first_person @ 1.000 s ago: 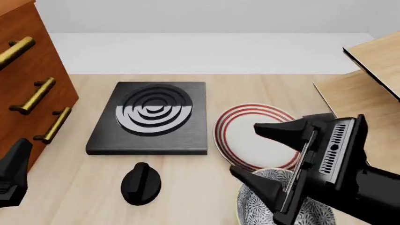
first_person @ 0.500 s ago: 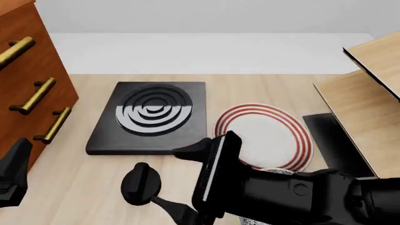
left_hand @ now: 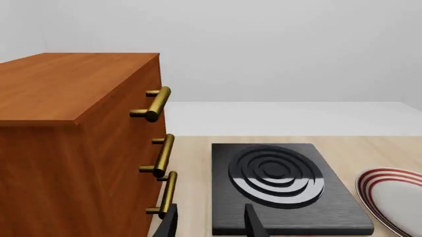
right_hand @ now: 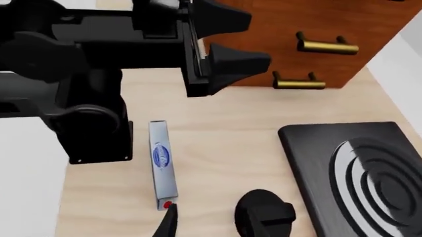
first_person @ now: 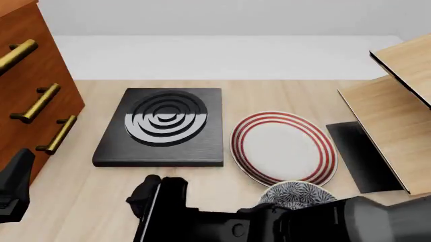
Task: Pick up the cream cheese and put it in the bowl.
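Observation:
The cream cheese (right_hand: 161, 163), a flat pale box with a blue oval logo, stands on its edge on the wooden table in the right wrist view. It is hidden in the front view. My right gripper (right_hand: 209, 229) is open and empty; one fingertip (right_hand: 168, 222) shows just short of the box's near end. My right arm (first_person: 269, 227) lies across the bottom of the front view and covers most of the patterned bowl (first_person: 300, 193). My left gripper (left_hand: 209, 224) is open and empty beside the cabinet. It also shows in the right wrist view (right_hand: 231, 39), above and beyond the box.
A wooden cabinet (first_person: 30, 96) with brass handles stands at the left. A black stove plate (first_person: 165, 126) lies mid-table, with a black knob (right_hand: 264, 215) in front of it. The red-ringed plate (first_person: 283, 148) lies beyond the bowl. A wooden shelf unit (first_person: 397, 101) stands at the right.
My right arm has swung left and down across the front, from above the bowl to low near the knob. Part of the bowl and the whole plate now show. The left arm is still.

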Motion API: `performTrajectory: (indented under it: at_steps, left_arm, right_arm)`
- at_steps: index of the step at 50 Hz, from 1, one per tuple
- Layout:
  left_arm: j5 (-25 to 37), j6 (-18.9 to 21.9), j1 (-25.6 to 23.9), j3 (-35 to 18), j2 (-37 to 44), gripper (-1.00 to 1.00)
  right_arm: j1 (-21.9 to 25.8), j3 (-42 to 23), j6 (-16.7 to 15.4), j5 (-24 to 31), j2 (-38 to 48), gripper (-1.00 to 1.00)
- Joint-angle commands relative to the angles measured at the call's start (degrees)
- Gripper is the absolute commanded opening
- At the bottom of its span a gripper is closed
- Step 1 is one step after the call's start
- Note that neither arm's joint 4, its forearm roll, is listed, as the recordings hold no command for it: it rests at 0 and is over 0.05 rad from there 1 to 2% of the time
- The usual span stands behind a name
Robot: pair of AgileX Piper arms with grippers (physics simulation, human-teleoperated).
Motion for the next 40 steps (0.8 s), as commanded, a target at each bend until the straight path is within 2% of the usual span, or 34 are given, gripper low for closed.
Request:
performTrajectory:
  at_steps: [1, 14, 40]
  left_arm:
    - [0.0, 0.0, 0.0, 0.0, 0.0, 1.00]
    - [0.0, 0.0, 0.0, 0.0, 0.0, 1.00]
    - [0.0, 0.0, 0.0, 0.0, 0.0, 1.00]
  right_arm:
    - [2.9, -3.9, 1.6, -0.8, 5.7, 1.00]
    - [4.6, -6.3, 2.5, -0.9, 8.3, 1.00]
    - [5.7, -8.8, 5.7, -4.7, 15.1, 1.00]
